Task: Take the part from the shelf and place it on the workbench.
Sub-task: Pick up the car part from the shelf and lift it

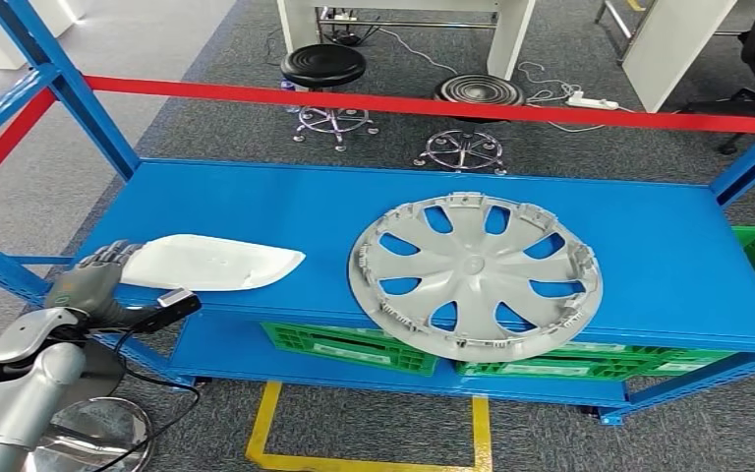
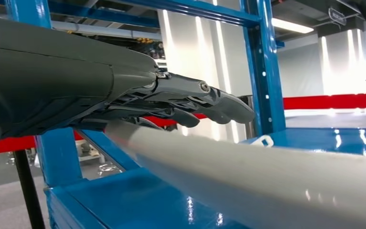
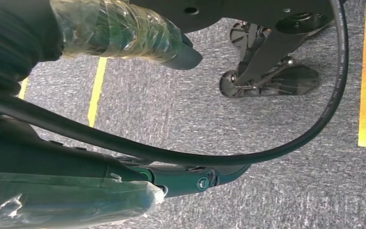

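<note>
The left arm (image 1: 20,379) comes in low on the robot's left side, silver & bent, w/ the wrist pointing fwd. The left hand (image 1: 93,280) is at the end of the white part (image 1: 206,264). Its dark fingers (image 1: 108,258) lie on top of that end, & its thumb (image 1: 162,307) sticks out under the near edge. But the hand is open & doesn't hold it. In the left wrist view the fingers (image 2: 205,100) stretch out long over the part, a bit curled at the tips. The right hand (image 3: 171,176) hangs down, pointing at the floor. Can't tell how its fingers are set.
</note>
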